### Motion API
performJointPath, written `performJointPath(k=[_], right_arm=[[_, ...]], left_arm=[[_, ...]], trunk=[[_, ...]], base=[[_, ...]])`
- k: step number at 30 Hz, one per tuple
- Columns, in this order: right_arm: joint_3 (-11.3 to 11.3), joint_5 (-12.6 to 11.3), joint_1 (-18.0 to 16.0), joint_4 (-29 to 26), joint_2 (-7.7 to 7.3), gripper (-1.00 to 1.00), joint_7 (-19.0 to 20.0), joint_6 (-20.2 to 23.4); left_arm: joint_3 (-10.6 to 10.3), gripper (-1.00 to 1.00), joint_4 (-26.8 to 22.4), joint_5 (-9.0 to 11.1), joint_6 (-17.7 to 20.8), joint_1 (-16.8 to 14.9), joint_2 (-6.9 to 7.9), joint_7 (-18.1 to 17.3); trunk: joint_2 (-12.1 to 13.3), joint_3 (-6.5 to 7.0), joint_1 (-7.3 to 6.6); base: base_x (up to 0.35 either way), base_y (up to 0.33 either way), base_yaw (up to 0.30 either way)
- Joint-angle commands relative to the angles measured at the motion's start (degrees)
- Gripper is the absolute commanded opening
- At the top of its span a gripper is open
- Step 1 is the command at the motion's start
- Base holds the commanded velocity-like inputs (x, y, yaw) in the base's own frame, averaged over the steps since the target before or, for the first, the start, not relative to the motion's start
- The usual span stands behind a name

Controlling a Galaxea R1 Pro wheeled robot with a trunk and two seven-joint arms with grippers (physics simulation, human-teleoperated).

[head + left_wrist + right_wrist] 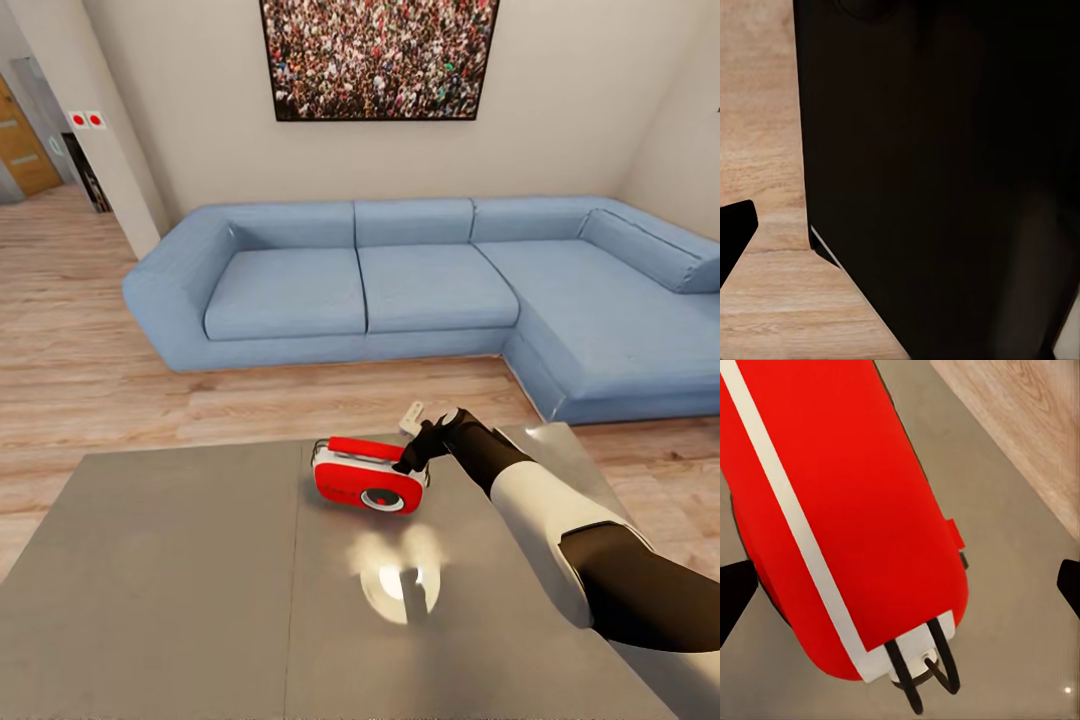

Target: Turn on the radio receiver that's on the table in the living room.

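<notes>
While the right end effector (415,458) hovers at the radio receiver's (368,476) right end, fingers spread wide and gripping nothing, the radio sits mid-desk (180,580) before the blue sofa (400,280). A careless push could probably slide or tip it rather than switch it on.

One red radio receiver (368,483) is counted on one grey counter (160,580). One blue L-shaped sofa (420,290) and one crowd-photo picture (378,58) are seen. Two red-dotted wall plates (87,120) are counted. One end effector (412,460) is seen at the radio.
</notes>
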Motion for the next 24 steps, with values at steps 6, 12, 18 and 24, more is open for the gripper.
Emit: performJointPath(k=[6, 12, 18, 24], right_arm=[[0.0, 0.0, 0.0, 0.5, -0.02, 1.0, -0.4, 0.0], [0.0, 0.0, 0.0, 0.6, 0.0, 1.0, -0.4, -0.3], [0.0, 0.0, 0.0, 0.7, 0.05, 1.0, -0.4, -0.7], [0.0, 0.0, 0.0, 0.7, 0.05, 1.0, -0.4, -0.7]], left_arm=[[0.0, 1.0, 0.0, 0.0, 0.0, 0.0, -0.01, 0.0], [0.0, 1.0, 0.0, 0.0, 0.0, 0.0, -0.01, 0.0], [0.0, 1.0, 0.0, 0.0, 0.0, 0.0, -0.01, 0.0], [0.0, 1.0, 0.0, 0.0, 0.0, 0.0, -0.05, 0.0]], trunk=[[0.0, -0.56, 0.0], [0.0, -1.11, 0.0], [0.0, -1.66, 0.0], [0.0, -1.98, 0.0]], base=[[0.0, 0.0, -0.013], [0.0, 0.0, -0.046], [0.0, 0.0, -0.059], [0.0, 0.0, -0.035]])
